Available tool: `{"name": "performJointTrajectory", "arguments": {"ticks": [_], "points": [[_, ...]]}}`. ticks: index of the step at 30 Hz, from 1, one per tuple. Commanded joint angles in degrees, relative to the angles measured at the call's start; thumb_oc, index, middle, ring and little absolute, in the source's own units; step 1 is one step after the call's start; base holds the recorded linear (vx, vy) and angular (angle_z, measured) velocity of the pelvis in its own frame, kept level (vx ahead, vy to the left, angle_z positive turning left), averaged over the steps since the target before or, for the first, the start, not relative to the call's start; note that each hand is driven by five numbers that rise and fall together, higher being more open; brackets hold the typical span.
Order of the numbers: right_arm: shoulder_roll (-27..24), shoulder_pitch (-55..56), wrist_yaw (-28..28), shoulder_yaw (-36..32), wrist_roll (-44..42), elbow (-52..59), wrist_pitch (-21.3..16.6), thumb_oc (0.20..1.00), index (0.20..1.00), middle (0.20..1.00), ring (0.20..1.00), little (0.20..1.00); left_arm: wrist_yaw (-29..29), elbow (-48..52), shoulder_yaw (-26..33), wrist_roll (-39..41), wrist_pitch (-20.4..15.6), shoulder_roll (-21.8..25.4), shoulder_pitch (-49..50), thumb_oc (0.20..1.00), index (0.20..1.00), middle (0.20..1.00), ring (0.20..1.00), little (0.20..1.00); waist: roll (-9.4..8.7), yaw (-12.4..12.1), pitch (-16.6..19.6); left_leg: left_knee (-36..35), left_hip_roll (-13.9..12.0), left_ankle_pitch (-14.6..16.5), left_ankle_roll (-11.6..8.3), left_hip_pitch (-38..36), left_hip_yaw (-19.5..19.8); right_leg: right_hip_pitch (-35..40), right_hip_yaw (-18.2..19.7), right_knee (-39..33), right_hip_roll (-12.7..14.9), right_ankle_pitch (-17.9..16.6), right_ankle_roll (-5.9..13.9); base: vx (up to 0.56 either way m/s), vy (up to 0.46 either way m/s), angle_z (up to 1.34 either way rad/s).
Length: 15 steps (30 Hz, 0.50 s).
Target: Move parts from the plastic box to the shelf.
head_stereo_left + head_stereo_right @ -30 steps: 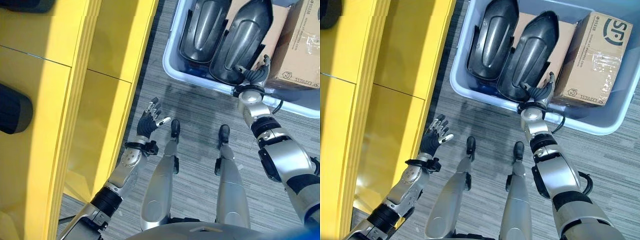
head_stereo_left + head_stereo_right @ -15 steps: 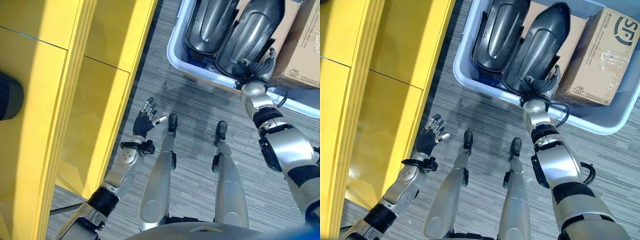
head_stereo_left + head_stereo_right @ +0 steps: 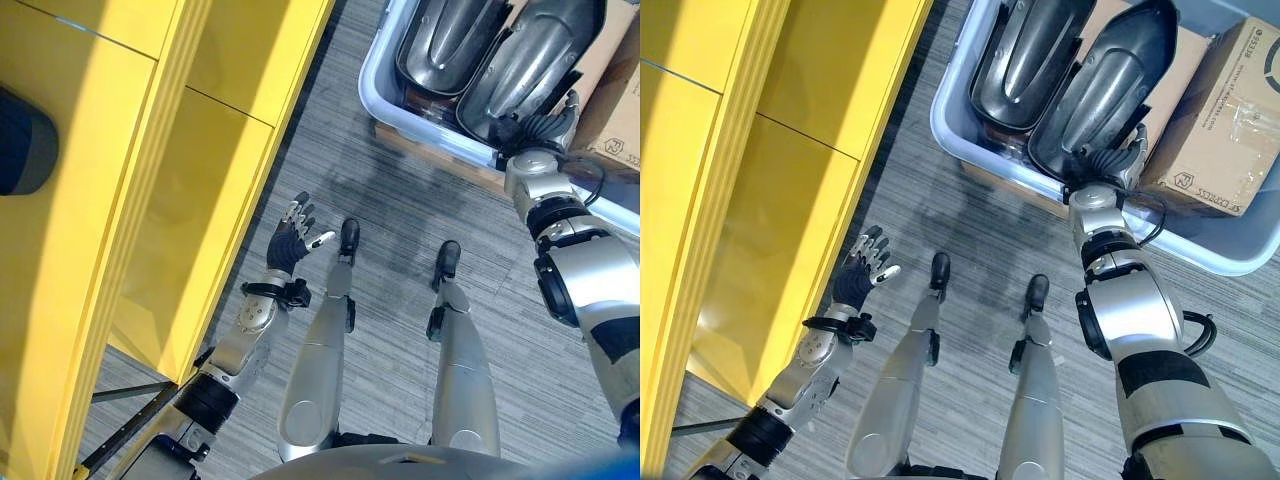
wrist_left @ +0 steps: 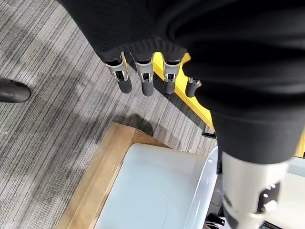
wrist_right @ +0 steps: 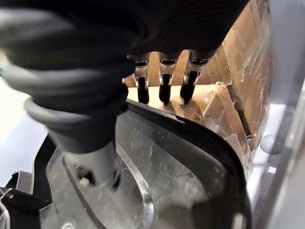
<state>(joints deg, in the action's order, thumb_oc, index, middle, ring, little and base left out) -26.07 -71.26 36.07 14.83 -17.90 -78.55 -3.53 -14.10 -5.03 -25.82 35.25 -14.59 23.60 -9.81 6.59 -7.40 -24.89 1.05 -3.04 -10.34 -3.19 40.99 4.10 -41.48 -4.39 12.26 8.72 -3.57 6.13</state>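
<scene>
Two dark curved shell parts lie side by side in the pale blue plastic box [image 3: 980, 150]: one on the left [image 3: 1025, 50], one on the right [image 3: 1100, 85]. My right hand [image 3: 1108, 165] sits at the near end of the right part [image 5: 181, 176]. Its fingers [image 5: 164, 90] reach over the part's rim on the cardboard side while the thumb lies inside the shell, just starting to close on the wall. My left hand [image 3: 292, 240] hangs open above the carpet beside the yellow shelf [image 3: 150, 200], holding nothing. Another dark part [image 3: 25, 140] rests on the shelf at the far left.
A taped cardboard box [image 3: 1230, 120] fills the right end of the plastic box, close against the right part. The plastic box stands on a wooden board [image 4: 95, 181] on grey carpet. The shelf's yellow front edge runs along the left side.
The camera has shifted, so the box shows further right and higher. My right hand stays on the near end of the right part. My left hand stays open.
</scene>
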Motion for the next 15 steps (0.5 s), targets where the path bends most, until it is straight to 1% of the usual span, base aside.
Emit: {"name": "performJointTrajectory", "arguments": {"ticks": [1, 7, 15], "points": [[-1.94, 3.04, -2.51, 2.86, 0.30, 0.57, 0.99, 0.200, 0.200, 0.200, 0.200, 0.200, -0.44, 4.79, 0.80, -0.89, -2.20, 1.91, -3.76, 1.000, 1.000, 1.000, 1.000, 1.000, 0.28, -2.99, -3.67, 5.31, 1.12, 4.21, -1.23, -1.71, -2.12, 13.21, -1.97, -7.45, 3.19, 0.65, 3.00, 0.00, 0.008, 0.11], [-1.46, 3.41, -2.66, 2.20, -0.27, 0.35, 0.85, 0.200, 0.200, 0.200, 0.200, 0.200, -0.41, 4.84, 1.10, -0.39, -2.17, 1.74, -3.56, 1.000, 1.000, 1.000, 1.000, 1.000, 0.17, -2.98, -3.64, 5.09, 1.19, 4.09, -1.24, -1.73, -2.18, 13.26, -2.05, -7.62, 3.23, 0.67, 2.93, 0.00, 0.008, 0.03], [-1.47, 3.61, -2.25, 0.92, -1.91, 1.04, 0.03, 0.200, 0.200, 0.200, 0.200, 0.200, -0.35, 4.69, 1.40, 0.07, -2.36, 2.15, -2.97, 1.000, 1.000, 1.000, 1.000, 1.000, -0.13, -2.33, -3.43, 4.97, 0.89, 4.08, -1.42, -2.48, -2.52, 13.33, -1.73, -7.41, 3.13, 0.82, 2.76, 0.00, 0.005, 0.02]]}}
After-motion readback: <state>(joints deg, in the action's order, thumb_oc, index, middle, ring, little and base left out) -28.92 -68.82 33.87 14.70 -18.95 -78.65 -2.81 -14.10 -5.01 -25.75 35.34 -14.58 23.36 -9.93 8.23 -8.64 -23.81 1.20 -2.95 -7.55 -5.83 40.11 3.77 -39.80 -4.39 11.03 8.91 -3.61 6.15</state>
